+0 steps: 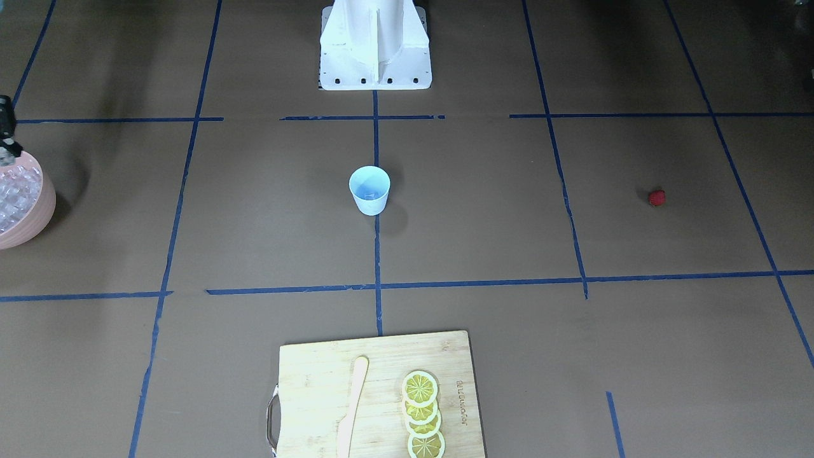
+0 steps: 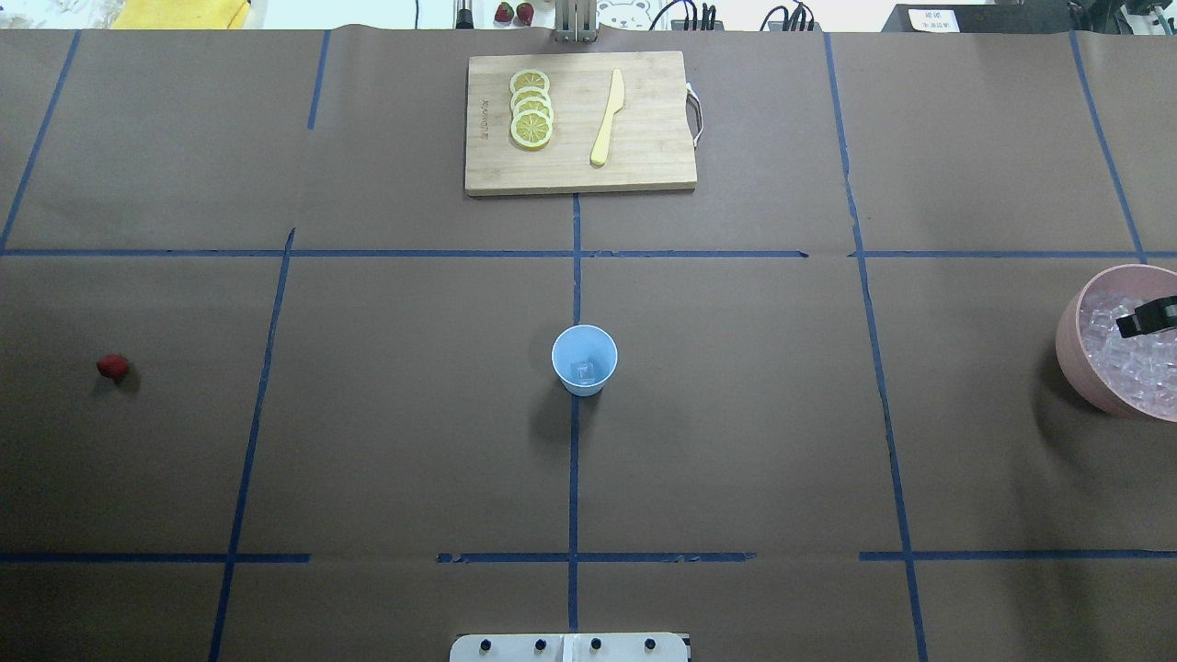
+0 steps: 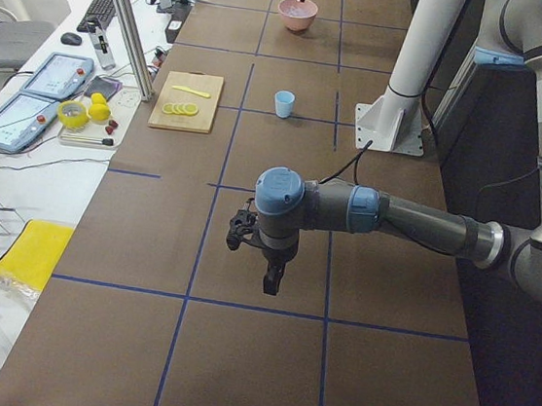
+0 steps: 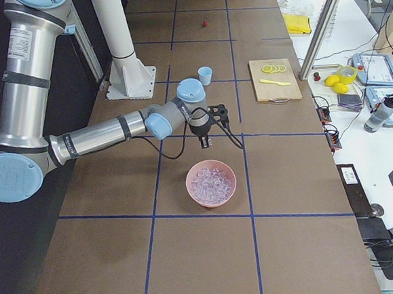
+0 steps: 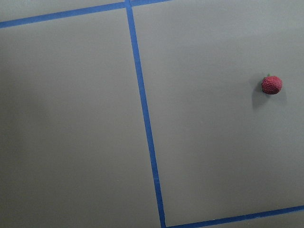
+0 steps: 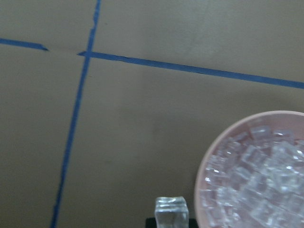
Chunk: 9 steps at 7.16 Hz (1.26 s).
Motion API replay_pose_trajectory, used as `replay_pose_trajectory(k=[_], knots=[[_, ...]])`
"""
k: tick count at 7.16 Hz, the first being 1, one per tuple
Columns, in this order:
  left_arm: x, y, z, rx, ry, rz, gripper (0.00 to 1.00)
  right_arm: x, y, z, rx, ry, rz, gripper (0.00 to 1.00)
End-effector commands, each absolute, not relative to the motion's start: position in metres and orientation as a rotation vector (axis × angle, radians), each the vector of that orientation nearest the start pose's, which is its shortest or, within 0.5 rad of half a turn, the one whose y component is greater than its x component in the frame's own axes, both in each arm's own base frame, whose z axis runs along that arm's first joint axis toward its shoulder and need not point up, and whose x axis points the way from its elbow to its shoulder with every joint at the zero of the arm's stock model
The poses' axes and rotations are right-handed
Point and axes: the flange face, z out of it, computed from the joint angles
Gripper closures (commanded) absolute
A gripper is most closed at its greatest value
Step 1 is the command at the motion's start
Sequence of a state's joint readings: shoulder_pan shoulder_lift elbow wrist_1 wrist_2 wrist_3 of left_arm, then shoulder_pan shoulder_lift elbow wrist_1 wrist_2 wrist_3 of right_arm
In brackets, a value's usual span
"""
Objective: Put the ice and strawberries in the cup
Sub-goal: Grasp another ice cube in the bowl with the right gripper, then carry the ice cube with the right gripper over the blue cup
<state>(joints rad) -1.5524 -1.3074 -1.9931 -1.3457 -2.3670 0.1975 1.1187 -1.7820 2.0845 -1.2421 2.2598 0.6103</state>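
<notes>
The light blue cup stands upright at the table's centre; a clear cube seems to lie inside it. The ice is heaped in a pink bowl at the right edge. My right gripper hangs above the bowl's near rim, shut on one ice cube that shows at the bottom of the right wrist view. The strawberry lies alone on the table at the far left and also shows in the left wrist view. My left gripper hovers above the table; I cannot tell whether it is open or shut.
A wooden cutting board at the far side holds several lemon slices and a pale knife. The robot's white base stands at the near middle. Blue tape lines cross the brown table.
</notes>
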Motion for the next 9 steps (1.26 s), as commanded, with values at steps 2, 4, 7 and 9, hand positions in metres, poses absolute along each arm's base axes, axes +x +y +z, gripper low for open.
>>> replay_pose_trajectory(k=[2,4,7,9], knots=[[-0.056,-0.376,0.581,0.022,0.798,0.181,0.0,-0.219,-0.42,0.35,0.077,-1.053,0.121,0.99],[-0.056,-0.376,0.581,0.024,0.798,0.182,0.0,-0.308,-0.401,0.278,-0.013,-1.13,0.224,0.99],[-0.056,-0.375,0.582,0.021,0.798,0.18,0.0,-0.468,-0.38,0.174,0.0,-1.056,0.365,0.99],[-0.056,-0.374,0.583,0.018,0.8,0.179,0.0,-0.527,-0.4,0.147,-0.032,-1.033,0.418,0.99]])
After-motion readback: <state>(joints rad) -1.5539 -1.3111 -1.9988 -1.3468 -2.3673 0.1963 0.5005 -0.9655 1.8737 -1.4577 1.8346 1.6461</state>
